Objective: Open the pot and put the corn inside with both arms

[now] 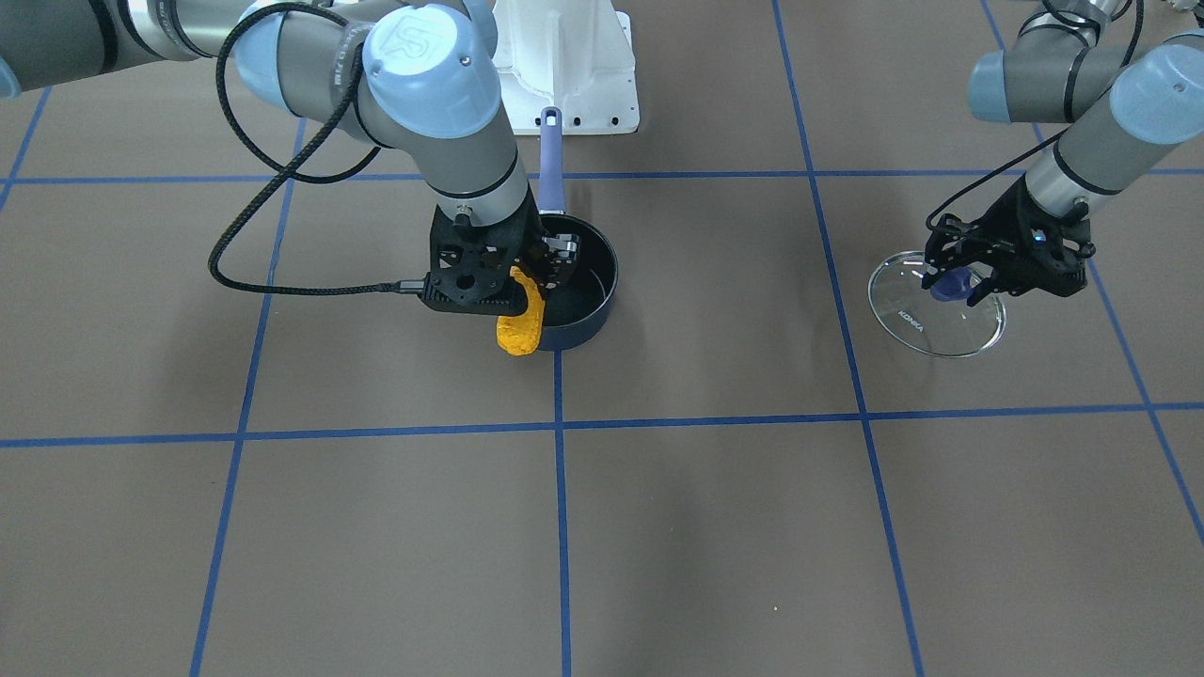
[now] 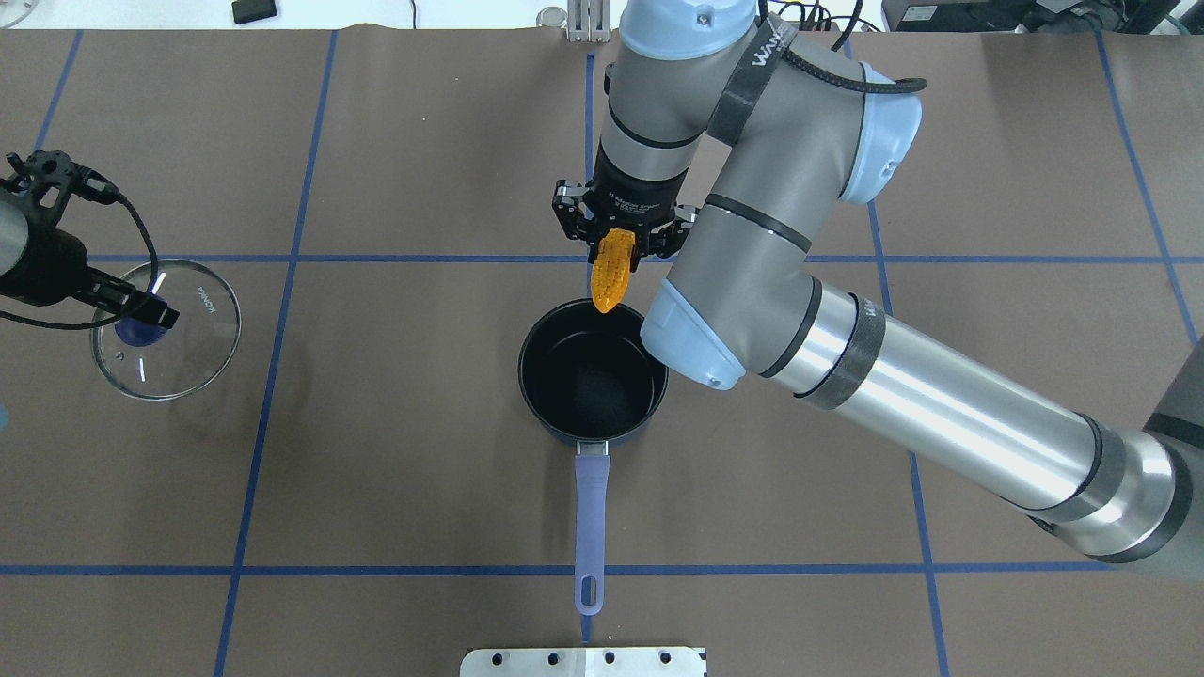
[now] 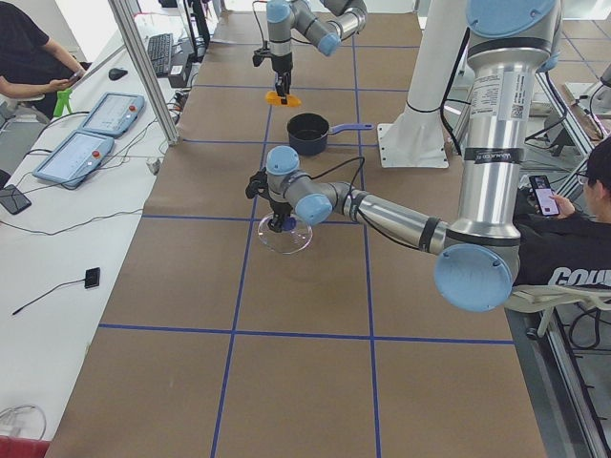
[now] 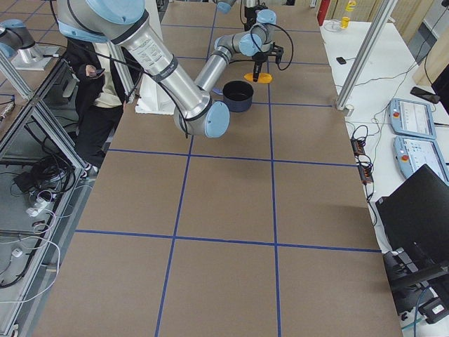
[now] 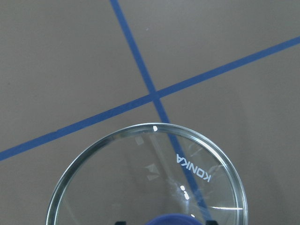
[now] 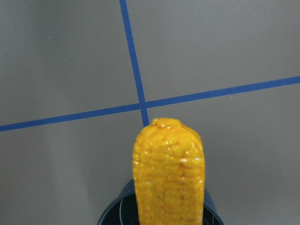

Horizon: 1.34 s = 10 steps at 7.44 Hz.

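1. Viewing from overhead, the pot (image 2: 588,390) stands open mid-counter (image 2: 423,141), handle toward 6 o'clock. Lid removal is done.
2. The glass lid (image 2: 188,329) is well apart, at 9 o'clock from the pot. The left gripper (image 2: 141,318) has its fingers closed on the lid's knob (image 1: 952,285). The lid is tilted; it is held clear of the counter.
3. The right gripper (image 2: 616,246) has its fingers clamped on the corn (image 2: 609,275), which hangs roughly level over the pot's 12 o'clock rim.
4. Remaining, by my judgement: centre the corn over the opening, lower and release it.
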Tool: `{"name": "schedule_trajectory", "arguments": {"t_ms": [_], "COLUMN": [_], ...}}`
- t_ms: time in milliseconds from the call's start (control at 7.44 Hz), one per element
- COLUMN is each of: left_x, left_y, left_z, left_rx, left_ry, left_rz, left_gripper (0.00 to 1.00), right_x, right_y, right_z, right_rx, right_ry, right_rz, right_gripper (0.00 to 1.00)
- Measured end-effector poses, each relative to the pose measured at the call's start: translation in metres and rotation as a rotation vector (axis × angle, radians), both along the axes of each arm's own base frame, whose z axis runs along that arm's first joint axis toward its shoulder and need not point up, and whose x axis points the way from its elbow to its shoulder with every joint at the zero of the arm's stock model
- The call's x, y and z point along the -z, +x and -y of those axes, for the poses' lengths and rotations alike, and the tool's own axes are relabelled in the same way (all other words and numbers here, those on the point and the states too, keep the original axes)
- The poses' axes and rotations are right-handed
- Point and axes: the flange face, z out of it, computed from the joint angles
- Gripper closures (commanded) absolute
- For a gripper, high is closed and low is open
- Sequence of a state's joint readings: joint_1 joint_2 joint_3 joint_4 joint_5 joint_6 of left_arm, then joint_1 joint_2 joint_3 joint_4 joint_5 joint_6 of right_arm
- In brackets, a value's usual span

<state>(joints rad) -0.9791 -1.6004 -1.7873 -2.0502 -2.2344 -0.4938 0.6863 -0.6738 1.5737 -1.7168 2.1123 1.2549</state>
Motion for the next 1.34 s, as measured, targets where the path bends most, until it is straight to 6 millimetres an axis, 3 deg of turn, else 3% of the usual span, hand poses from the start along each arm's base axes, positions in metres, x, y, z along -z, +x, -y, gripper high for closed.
{"name": "schedule_trajectory", "arguments": {"t_ms": [403, 1076, 1210, 1345], "left_x": [-0.027, -0.025, -0.024, -0.024], "left_y": [-0.002, -0.002, -0.003, -0.003], "left_z": [-0.003, -0.002, -0.002, -0.001], "left_rx": [-0.002, -0.012, -0.011, -0.012], "left_ry": [0.008, 0.004, 0.003, 0.003], "left_rz": [-0.009, -0.029, -0.032, -0.033], "left_gripper": [0.46, 0.46, 0.46, 0.46], "right_x": [-0.013, -0.047, -0.05, -0.051], "right_y": [-0.043, -0.081, -0.086, -0.089], "right_z": [-0.032, -0.079, -0.085, -0.09], "right_rx": [0.016, 0.041, 0.047, 0.052], "right_ry": [0.02, 0.04, 0.045, 0.048], "right_rz": [-0.048, -0.114, -0.119, -0.122], "right_gripper": [0.64, 0.63, 0.46, 0.0]}}
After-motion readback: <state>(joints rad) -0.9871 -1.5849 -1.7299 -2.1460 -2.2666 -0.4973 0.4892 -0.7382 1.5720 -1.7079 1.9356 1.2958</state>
